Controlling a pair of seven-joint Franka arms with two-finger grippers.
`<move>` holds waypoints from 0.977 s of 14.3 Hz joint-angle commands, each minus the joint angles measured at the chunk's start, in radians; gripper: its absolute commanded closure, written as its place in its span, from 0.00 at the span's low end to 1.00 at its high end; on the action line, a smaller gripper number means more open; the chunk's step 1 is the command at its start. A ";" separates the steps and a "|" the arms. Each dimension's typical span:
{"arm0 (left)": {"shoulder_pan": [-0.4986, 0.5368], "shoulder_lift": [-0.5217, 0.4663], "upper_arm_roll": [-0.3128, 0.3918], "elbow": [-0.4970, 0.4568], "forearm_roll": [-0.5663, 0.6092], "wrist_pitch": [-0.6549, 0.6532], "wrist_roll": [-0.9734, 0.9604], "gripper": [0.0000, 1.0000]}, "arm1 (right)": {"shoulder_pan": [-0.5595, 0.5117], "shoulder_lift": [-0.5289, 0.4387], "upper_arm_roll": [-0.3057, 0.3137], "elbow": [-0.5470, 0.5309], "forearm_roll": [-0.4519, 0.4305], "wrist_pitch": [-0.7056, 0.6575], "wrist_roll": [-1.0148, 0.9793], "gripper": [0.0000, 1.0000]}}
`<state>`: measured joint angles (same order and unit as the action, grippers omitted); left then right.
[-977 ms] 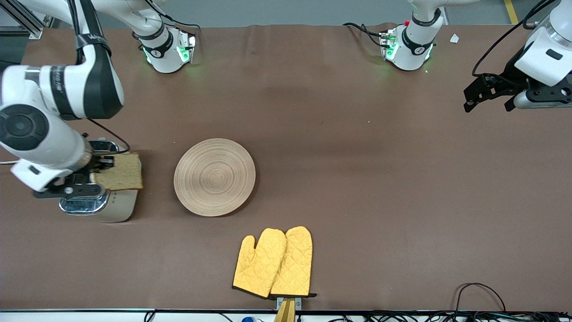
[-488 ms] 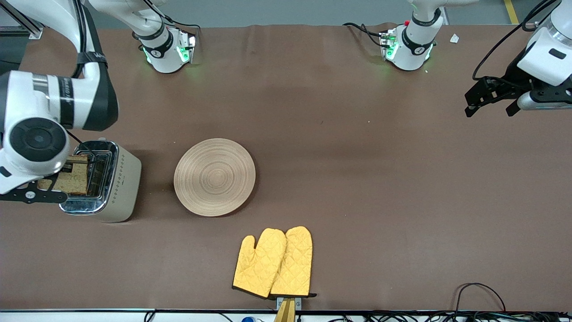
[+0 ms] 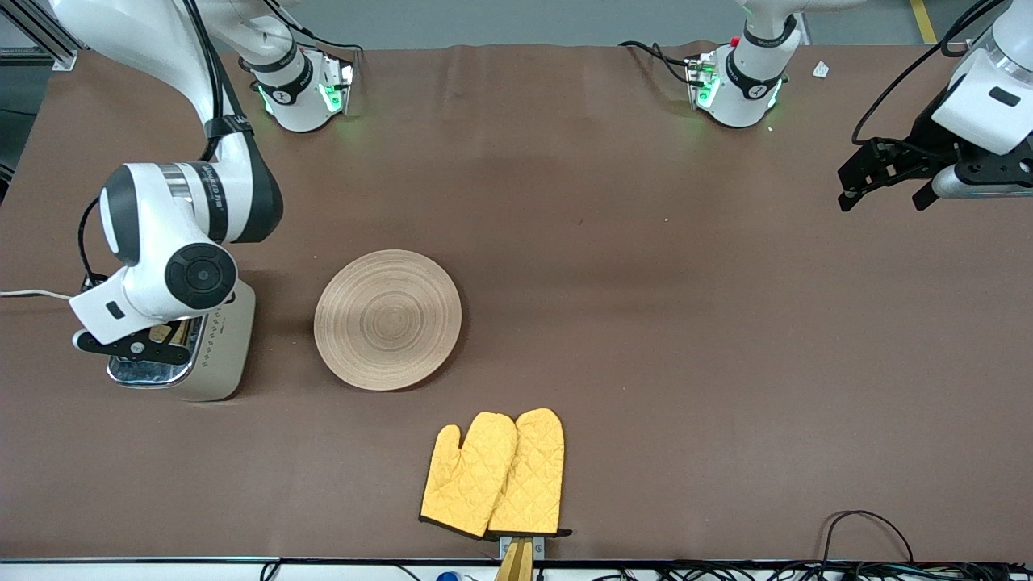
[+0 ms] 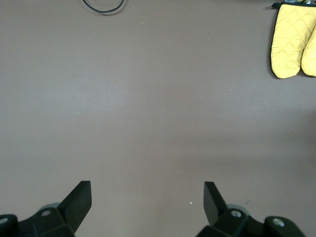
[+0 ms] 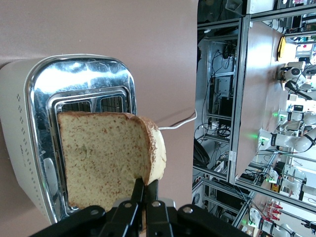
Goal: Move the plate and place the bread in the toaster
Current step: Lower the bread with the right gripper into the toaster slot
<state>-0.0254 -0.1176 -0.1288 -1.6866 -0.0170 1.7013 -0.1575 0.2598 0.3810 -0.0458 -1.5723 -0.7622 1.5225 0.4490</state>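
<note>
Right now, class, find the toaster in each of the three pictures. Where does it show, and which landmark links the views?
Front view: the toaster stands at the right arm's end of the table, beside the plate, mostly under the right arm.
Left wrist view: not in it.
Right wrist view: the toaster fills the left part of the frame, its chrome top showing.
Shared landmark: the toaster's white cord.

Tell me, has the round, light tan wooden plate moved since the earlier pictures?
No. The round, light tan wooden plate lies in the same spot, between the boxy beige toaster and the yellow quilted oven mitts.
</note>
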 commanded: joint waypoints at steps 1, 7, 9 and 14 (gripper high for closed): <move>-0.001 0.000 -0.003 0.015 0.009 -0.003 0.006 0.00 | -0.004 -0.017 0.001 -0.031 -0.032 0.016 0.020 1.00; 0.002 0.001 -0.003 0.016 0.009 -0.003 0.009 0.00 | -0.004 -0.017 0.001 -0.034 -0.134 0.010 0.004 1.00; 0.002 0.001 -0.003 0.015 0.009 -0.003 0.010 0.00 | -0.004 -0.017 0.001 -0.032 -0.134 0.008 -0.019 1.00; 0.005 0.003 -0.003 0.015 0.009 -0.003 0.016 0.00 | 0.005 -0.008 0.003 -0.040 -0.132 -0.021 -0.019 1.00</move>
<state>-0.0239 -0.1176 -0.1289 -1.6833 -0.0170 1.7013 -0.1526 0.2586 0.3811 -0.0480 -1.5857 -0.8678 1.5229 0.4369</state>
